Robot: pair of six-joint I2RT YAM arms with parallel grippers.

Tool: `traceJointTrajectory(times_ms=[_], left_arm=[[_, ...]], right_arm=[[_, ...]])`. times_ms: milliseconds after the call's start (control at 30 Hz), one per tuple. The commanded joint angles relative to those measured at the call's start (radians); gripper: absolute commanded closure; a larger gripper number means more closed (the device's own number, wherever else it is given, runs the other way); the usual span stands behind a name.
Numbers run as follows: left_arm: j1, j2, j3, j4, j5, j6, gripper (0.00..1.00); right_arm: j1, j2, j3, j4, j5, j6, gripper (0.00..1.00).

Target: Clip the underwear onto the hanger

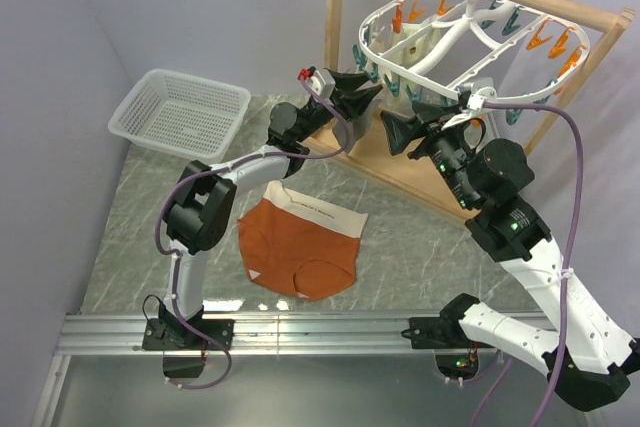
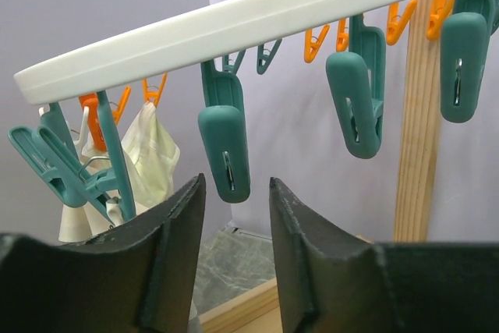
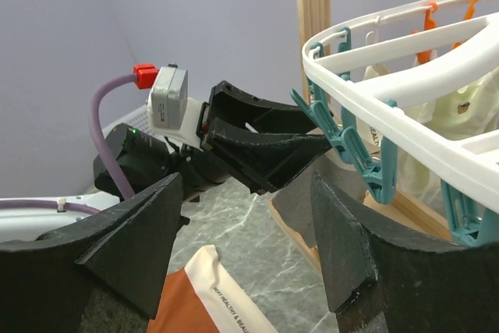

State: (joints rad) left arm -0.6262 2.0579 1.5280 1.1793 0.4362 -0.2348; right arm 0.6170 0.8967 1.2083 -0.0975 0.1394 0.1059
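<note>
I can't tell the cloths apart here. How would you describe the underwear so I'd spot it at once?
Start at the grey marble table. Toward its near edge, lying flat, is the underwear. It alone is rust-orange with a cream waistband; the other cloths in view are pale or grey and hang from the hanger.

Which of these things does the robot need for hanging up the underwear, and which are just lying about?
Needed: underwear, hanger, pegs.
Just there: basket, hanging cream and grey cloths, wooden frame.
</note>
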Motion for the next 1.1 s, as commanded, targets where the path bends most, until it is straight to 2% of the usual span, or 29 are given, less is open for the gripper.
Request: traceJointTrajectory(times_ms=[0, 100, 200, 300, 333, 433, 567, 667, 833, 1067], left_arm=[[-0.006, -0.004, 0.055, 0.056, -0.001, -0.023, 0.55], [-0.007, 0.011, 0.083, 0.048, -0.004, -0.029, 0.56], [-0.007, 0.030, 0.116, 0.031, -0.002, -0.026, 0.62], [-0.007, 0.039, 0.136, 0.010, 0.001, -0.020, 0.76], [-0.007, 0.038, 0.136, 0.008, 0.001, -0.017, 0.85], [-0.001, 0.018, 0.129, -0.018, 0.007, -0.005, 1.00], [0.013, -0.060, 0.052, -0.075, 0.038, 0.066, 1.00], [0.017, -0.128, 0.014, -0.176, 0.068, 0.123, 1.00], [0.020, -0.185, 0.038, -0.352, 0.090, 0.167, 1.00], [0.020, -0.246, 0.083, -0.573, 0.136, 0.313, 1.00]], right_arm=[[-0.005, -0.001, -0.010, 0.082, 0.009, -0.011, 0.27], [-0.005, 0.001, -0.016, 0.085, 0.012, -0.012, 0.27], [-0.007, -0.002, -0.024, 0.087, 0.025, -0.018, 0.27], [-0.007, 0.001, -0.029, 0.094, 0.048, -0.012, 0.27], [-0.008, 0.004, -0.030, 0.094, 0.054, -0.012, 0.27], [-0.010, 0.024, -0.026, 0.096, 0.069, -0.009, 0.28], [-0.013, 0.057, -0.007, 0.094, 0.101, 0.009, 0.31], [-0.014, 0.087, 0.008, 0.096, 0.101, 0.031, 0.34], [-0.014, 0.148, 0.042, 0.131, 0.083, 0.078, 0.36], [-0.033, 0.215, 0.134, 0.139, 0.083, 0.132, 0.36]])
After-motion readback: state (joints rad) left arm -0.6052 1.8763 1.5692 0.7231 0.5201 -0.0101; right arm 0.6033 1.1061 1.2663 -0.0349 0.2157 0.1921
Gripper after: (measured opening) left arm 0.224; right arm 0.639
